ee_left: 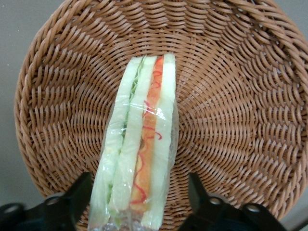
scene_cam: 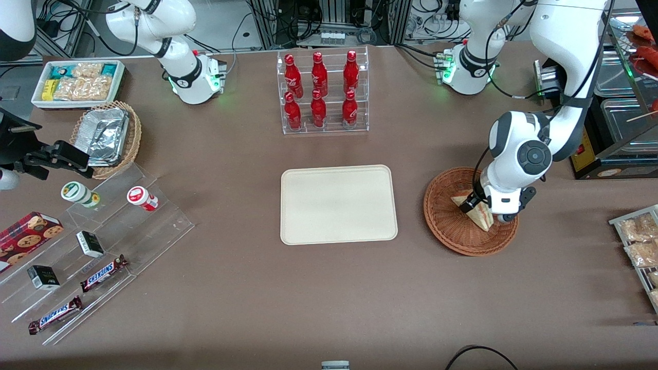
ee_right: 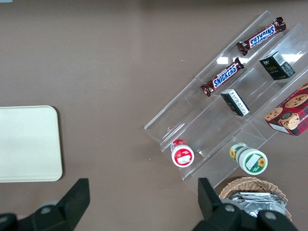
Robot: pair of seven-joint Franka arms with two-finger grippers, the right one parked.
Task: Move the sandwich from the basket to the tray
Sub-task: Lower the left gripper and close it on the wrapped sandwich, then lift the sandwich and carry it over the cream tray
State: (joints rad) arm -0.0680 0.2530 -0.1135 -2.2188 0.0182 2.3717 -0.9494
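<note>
At the working arm's end of the table sits the basket (scene_cam: 452, 231), round and reddish-brown, with the tray (scene_cam: 339, 204) lying flat and bare well apart from it, toward the middle of the table and nearer the front camera than the rack of red bottles (scene_cam: 322, 91). Inside the basket the sandwich (ee_left: 139, 149) stands on edge, its filling stripes — green, cream, red — facing up at the wrist camera, its clear wrap glinting. Low over it hangs the gripper (scene_cam: 480, 210), fingers (ee_left: 202, 195) spread wide to either side of the wedge, neither pad appearing to touch the wrap as yet. The step in hand looks like the grasp itself, and doing it well seems a matter of centring: the sandwich sits slightly closer to one finger than the other, so a closing stroke would likely nudge it sideways before both pads bite. Closing gently on the flat bread faces should serve best, since the wrap looks slick and the bread soft — too hard a squeeze could crush it, too light could let it slip. A straight lift clear of the basket's rim would then be wise before carrying it across to the tray.
</note>
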